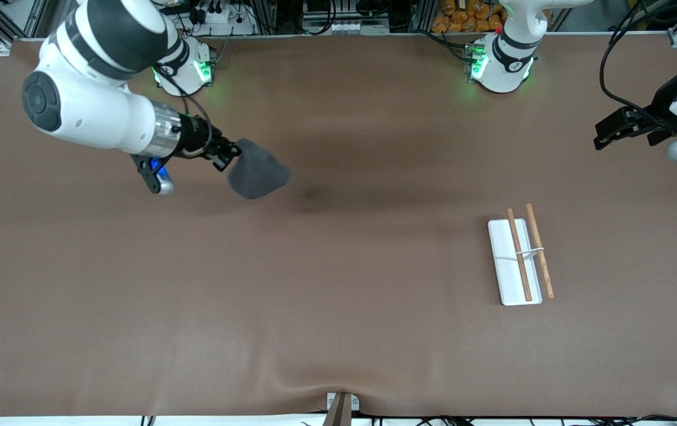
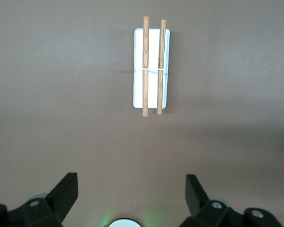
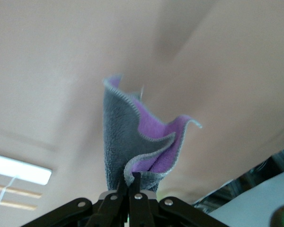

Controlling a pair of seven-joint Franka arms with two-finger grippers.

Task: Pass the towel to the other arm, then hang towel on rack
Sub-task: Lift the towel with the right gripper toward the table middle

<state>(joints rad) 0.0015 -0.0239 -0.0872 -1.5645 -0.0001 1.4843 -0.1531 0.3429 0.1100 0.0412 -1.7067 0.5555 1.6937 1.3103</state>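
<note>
My right gripper (image 1: 229, 155) is shut on the towel (image 1: 257, 170), a dark grey cloth held up in the air over the table toward the right arm's end. In the right wrist view the towel (image 3: 132, 137) shows its paler hem and purple side, pinched between my fingertips (image 3: 134, 182). The rack (image 1: 519, 257), a white base plate with two brown rods, lies on the table toward the left arm's end; it also shows in the left wrist view (image 2: 151, 68). My left gripper (image 1: 613, 131) is open and empty, high over the table's edge at the left arm's end, and waits; its fingers (image 2: 66, 191) stand wide apart.
The brown table cover (image 1: 338, 307) spans the table, with a wrinkle at its front edge near a small clamp (image 1: 341, 405). Both arm bases (image 1: 501, 62) stand at the table's far edge.
</note>
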